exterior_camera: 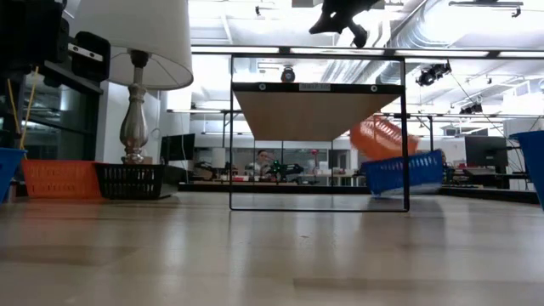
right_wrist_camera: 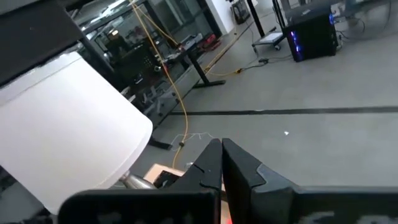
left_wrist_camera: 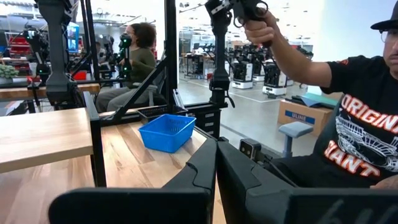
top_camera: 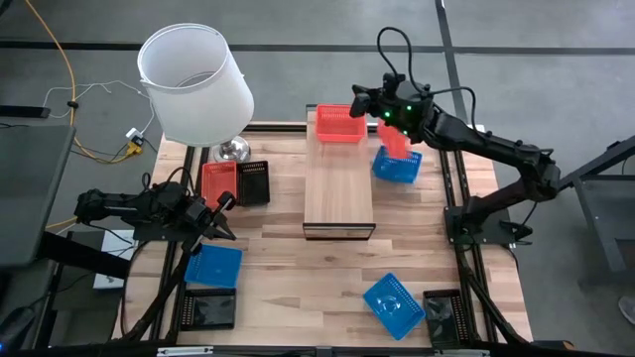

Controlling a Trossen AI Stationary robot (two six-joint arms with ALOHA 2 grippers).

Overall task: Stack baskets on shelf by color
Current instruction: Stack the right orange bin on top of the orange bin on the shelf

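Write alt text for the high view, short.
Seen from above, a wooden table holds a narrow shelf at its centre with one red basket on its far end. The right hand, shut, hovers by that basket; the left hand, shut, waits at the left. Blue, black and red baskets and a white lamp surround the shelf.
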